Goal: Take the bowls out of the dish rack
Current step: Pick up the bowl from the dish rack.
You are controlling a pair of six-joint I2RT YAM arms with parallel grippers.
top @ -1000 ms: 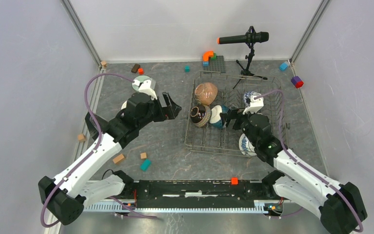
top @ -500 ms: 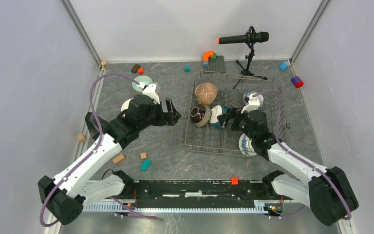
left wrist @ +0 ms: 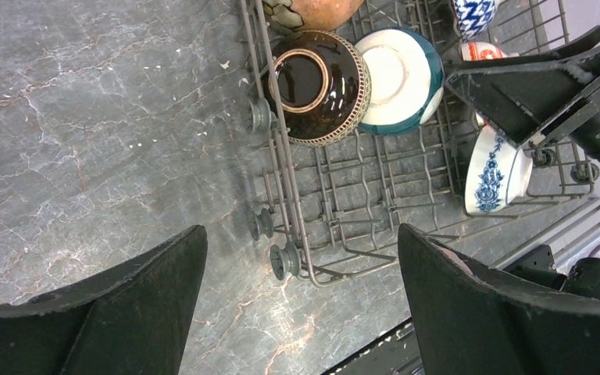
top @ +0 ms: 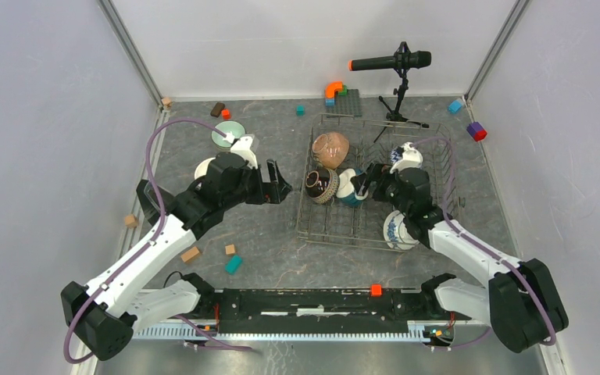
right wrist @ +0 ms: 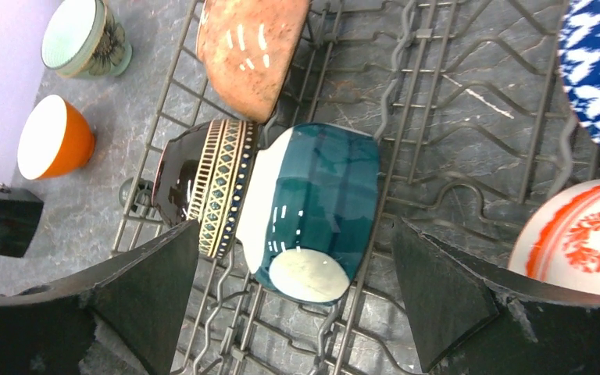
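The grey wire dish rack [top: 344, 226] stands right of centre. In it lie a brown speckled bowl [top: 330, 148], a dark striped bowl [top: 321, 185], a teal bowl [top: 349, 187], a blue-white zigzag bowl [top: 399, 155] and a blue floral bowl [top: 397, 231]. My right gripper [right wrist: 295, 226] is open, its fingers straddling the teal bowl [right wrist: 320, 203] from above without touching it; a red-white bowl [right wrist: 586, 238] lies to its right. My left gripper [left wrist: 301, 234] is open and holds nothing, hovering over the table just left of the rack, short of the dark bowl [left wrist: 316, 82].
On the table left of the rack stand a pale green bowl [right wrist: 82, 35] and an orange bowl [right wrist: 55, 137]. A microphone on a stand [top: 391, 61] and a grey studded plate [top: 348, 101] sit behind the rack. Small toy blocks lie scattered, one teal [top: 234, 264].
My right gripper has moved lower over the rack near the teal bowl. The left gripper has turned and dipped slightly beside the rack's left side. Both stay open.
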